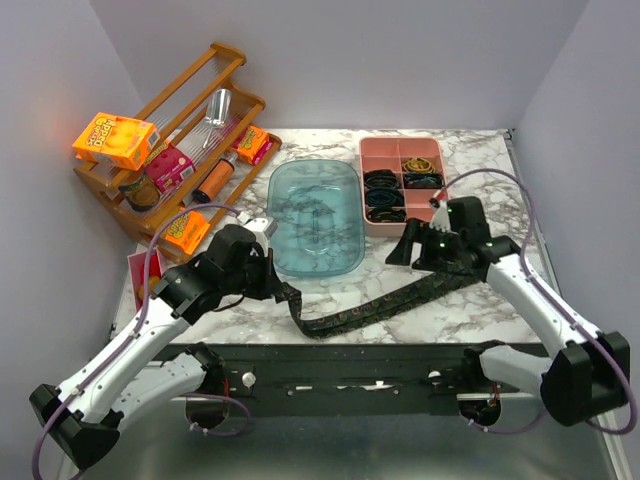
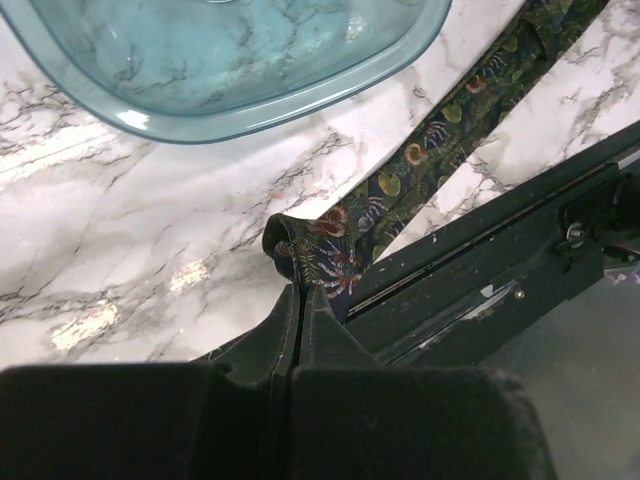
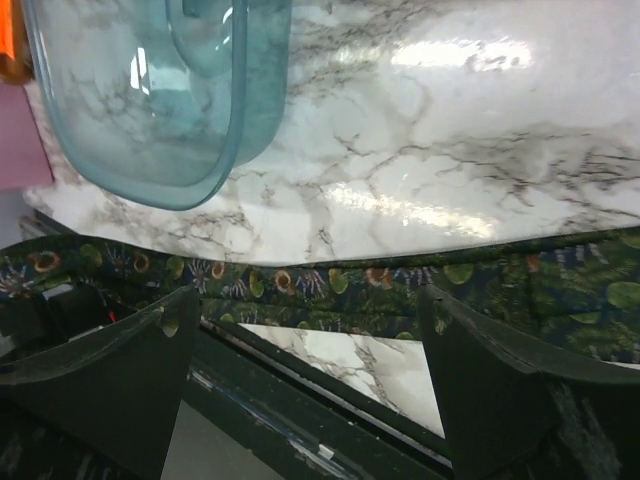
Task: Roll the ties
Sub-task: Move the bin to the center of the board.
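Ideally, with the left gripper (image 2: pixel 302 292) pinched shut on the tie (image 1: pixel 380 308) end raised off the worktop (image 1: pixel 470 310), the wide-open, empty right gripper (image 3: pixel 308 300) above the tie should hold it taut for rolling.

The white marble desk (image 1: pixel 480 300) carries a clear teal tray (image 1: pixel 315 225) near its middle. Just right of the tray sits a pink box (image 1: pixel 380 152) of compartments, with dark coils (image 1: pixel 385 200) in several. A wooden rack (image 1: pixel 225 55) stands at the left rear, with an orange carton (image 1: pixel 187 230) in front of it. A dark patterned tie (image 1: pixel 385 305) lies slantwise across the front, its left end held up in the left gripper.
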`<action>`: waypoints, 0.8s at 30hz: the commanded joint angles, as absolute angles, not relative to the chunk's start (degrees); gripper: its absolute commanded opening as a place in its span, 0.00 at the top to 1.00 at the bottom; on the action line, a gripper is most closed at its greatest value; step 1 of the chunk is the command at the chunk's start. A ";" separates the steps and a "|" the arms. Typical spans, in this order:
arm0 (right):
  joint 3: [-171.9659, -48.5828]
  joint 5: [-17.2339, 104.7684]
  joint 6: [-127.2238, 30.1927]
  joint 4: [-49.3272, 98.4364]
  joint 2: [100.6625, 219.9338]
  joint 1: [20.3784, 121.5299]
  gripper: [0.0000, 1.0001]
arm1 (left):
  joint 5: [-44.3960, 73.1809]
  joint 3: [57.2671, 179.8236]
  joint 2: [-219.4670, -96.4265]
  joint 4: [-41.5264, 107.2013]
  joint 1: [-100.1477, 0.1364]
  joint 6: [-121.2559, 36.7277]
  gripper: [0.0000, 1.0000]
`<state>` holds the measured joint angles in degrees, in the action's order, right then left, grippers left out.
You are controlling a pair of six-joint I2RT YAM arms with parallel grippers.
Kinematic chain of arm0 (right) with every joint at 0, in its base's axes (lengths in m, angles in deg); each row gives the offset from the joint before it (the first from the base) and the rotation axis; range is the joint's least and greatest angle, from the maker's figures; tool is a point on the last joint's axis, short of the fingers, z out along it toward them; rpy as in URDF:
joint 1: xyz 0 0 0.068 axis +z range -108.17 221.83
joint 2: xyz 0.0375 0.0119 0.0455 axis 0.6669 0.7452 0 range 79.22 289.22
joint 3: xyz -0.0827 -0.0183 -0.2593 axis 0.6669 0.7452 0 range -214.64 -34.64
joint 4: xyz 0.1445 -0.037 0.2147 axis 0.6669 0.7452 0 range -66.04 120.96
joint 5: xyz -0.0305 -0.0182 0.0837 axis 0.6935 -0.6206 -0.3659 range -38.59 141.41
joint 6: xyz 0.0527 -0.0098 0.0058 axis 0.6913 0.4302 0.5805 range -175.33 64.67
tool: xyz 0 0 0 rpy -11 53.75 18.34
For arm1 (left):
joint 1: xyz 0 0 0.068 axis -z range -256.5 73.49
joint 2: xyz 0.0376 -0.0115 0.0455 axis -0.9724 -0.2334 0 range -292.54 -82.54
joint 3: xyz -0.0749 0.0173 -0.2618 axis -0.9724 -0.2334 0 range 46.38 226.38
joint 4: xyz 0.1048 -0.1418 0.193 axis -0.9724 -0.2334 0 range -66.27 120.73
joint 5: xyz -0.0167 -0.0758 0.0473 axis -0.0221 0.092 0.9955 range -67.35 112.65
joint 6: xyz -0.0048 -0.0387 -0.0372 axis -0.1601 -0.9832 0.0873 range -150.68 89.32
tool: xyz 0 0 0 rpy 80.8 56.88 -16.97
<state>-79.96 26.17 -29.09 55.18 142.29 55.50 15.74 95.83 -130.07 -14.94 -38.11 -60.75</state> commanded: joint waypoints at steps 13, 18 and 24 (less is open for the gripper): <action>-99.84 43.85 -30.28 45.58 175.79 90.60 0.90 | 22.22 98.76 -125.52 -22.00 -37.92 -63.29 1.00; -110.28 47.70 -31.77 46.45 183.53 90.96 0.90 | 23.71 98.50 -125.69 -22.00 -37.92 -63.56 1.00; -119.09 56.24 -33.36 49.01 189.86 90.52 0.90 | 23.80 98.32 -126.22 -21.56 -37.92 -63.56 1.00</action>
<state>-113.34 47.94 -31.39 48.25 186.61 90.95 22.03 97.47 -126.13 -21.41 -38.11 -63.22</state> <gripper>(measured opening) 0.101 0.015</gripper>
